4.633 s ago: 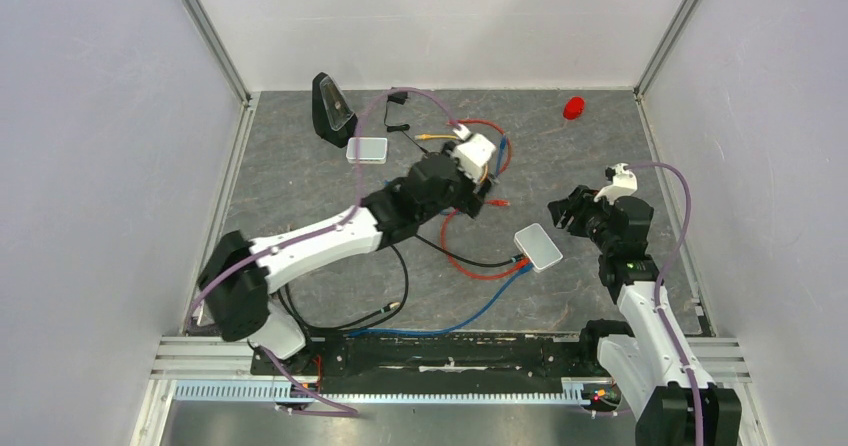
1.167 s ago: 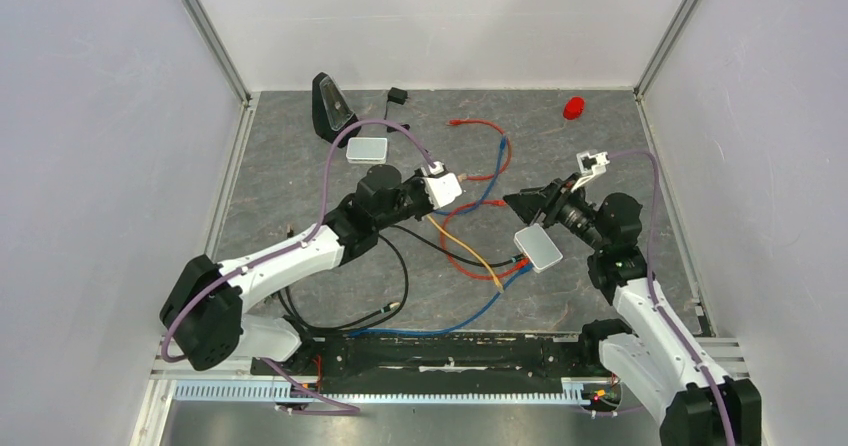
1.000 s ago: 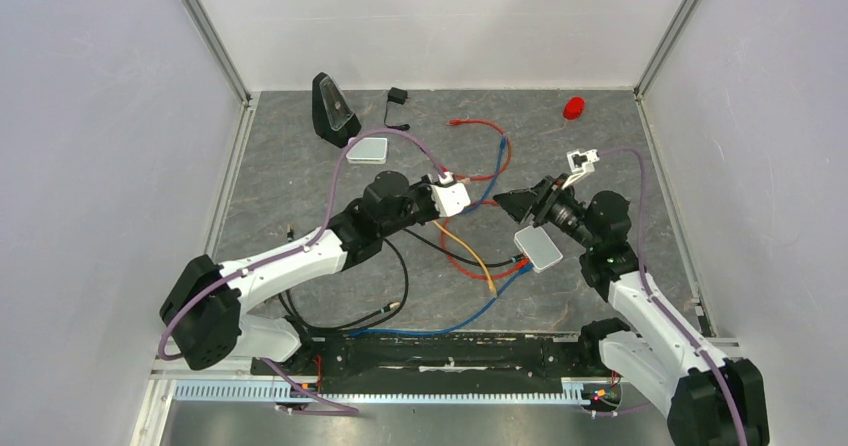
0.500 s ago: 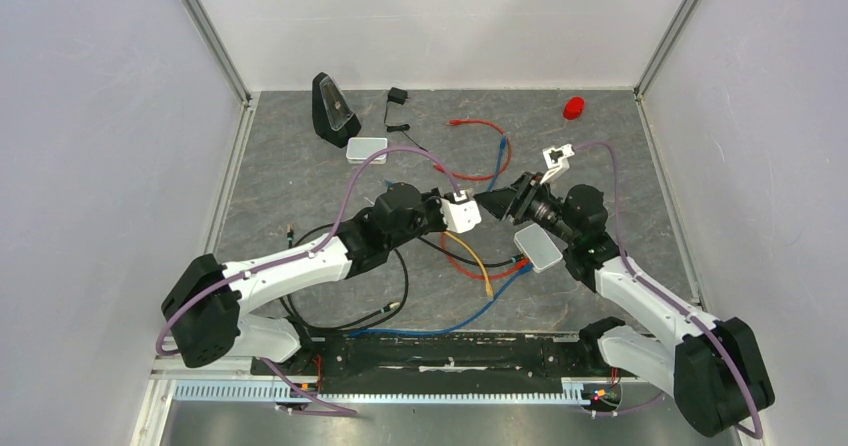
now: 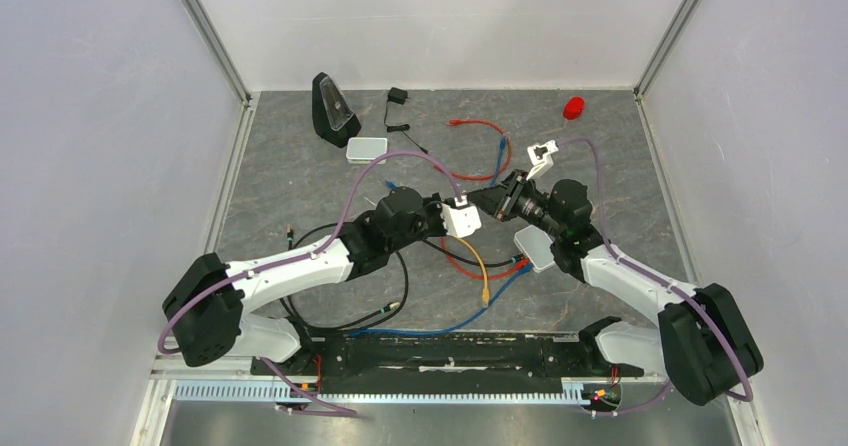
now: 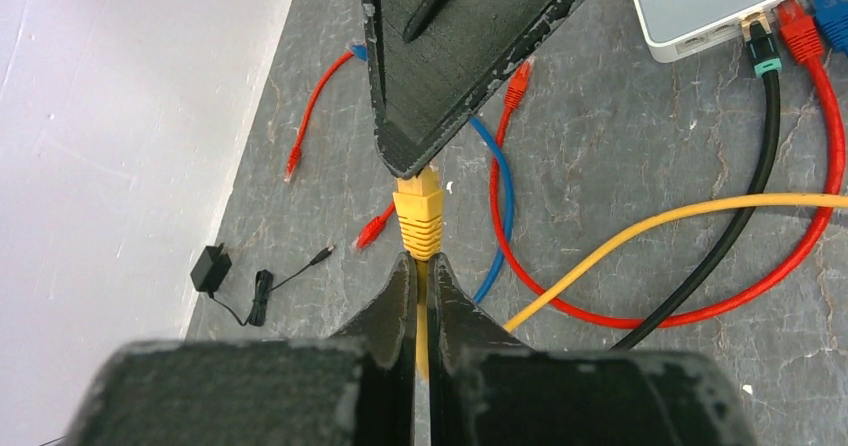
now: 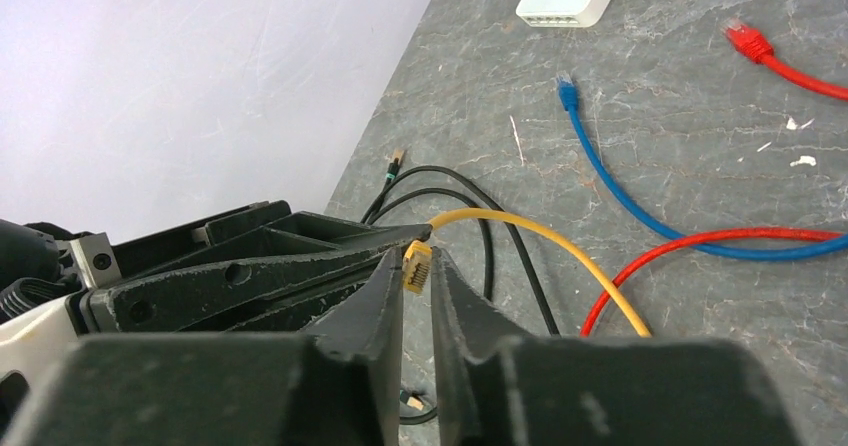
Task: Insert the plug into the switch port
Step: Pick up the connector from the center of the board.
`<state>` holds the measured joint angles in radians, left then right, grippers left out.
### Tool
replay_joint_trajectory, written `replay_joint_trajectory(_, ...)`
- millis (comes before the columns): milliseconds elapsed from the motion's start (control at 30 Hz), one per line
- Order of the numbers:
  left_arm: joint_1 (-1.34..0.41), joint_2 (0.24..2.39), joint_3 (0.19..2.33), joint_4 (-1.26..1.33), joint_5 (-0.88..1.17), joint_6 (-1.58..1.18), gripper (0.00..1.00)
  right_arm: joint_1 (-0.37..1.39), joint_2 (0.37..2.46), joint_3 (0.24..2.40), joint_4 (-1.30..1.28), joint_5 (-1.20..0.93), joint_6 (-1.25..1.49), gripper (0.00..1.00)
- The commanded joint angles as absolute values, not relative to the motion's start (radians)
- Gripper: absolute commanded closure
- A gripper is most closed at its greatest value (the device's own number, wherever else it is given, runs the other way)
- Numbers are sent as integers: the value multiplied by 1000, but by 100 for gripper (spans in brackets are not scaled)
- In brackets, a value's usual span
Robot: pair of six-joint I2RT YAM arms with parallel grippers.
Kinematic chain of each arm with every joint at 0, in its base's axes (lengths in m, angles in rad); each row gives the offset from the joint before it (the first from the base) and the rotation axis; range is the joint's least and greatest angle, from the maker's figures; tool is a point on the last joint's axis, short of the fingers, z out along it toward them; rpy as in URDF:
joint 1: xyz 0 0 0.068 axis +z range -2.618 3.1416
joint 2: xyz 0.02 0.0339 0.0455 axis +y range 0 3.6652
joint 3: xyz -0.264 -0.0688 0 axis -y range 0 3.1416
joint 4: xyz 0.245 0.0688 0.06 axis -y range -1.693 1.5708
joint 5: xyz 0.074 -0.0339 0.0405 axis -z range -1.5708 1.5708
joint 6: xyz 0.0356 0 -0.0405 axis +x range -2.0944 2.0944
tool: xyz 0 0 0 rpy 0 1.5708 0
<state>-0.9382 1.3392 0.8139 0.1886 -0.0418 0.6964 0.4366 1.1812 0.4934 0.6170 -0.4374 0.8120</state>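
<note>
Yellow plug [image 6: 418, 221] between left pincer [image 6: 421, 262], right pincer [image 7: 415, 261]

plug [image 6: 418, 218] — yellow, held aloft | switch [image 6: 700, 1] — pale, flat, three cables in

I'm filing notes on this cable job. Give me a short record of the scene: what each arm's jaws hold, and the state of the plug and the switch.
left jaws: shut on the yellow cable, just behind the yellow plug
right jaws: closed on the plug's tip
plug: in the air, not in the switch
switch: black cable, red cable, blue cable plugged in
</note>
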Motion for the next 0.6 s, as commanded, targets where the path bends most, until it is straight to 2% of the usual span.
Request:
replay_joint_trajectory(0,-941,1341,803,227,-5,684,98,440,1201,507,741,-437,815,91)
replay_joint_trajectory(67,-942,1338,801,227,-5,665,98,440,1209,498,760,-450,815,99)
replay_joint_trajectory(133,-941,1334,807,222,-8,634,95,440,1211,487,769,-459,814,100)
replay_joint_trajectory(233,-941,1324,833,166,18,577,74,439,1208,472,779,-476,801,100)
replay_joint_trajectory(267,-940,1319,844,141,46,556,72,440,1206,470,776,-483,794,100)
replay_joint_trajectory(567,-937,1266,789,176,77,452,66,439,1187,417,820,-535,831,100)
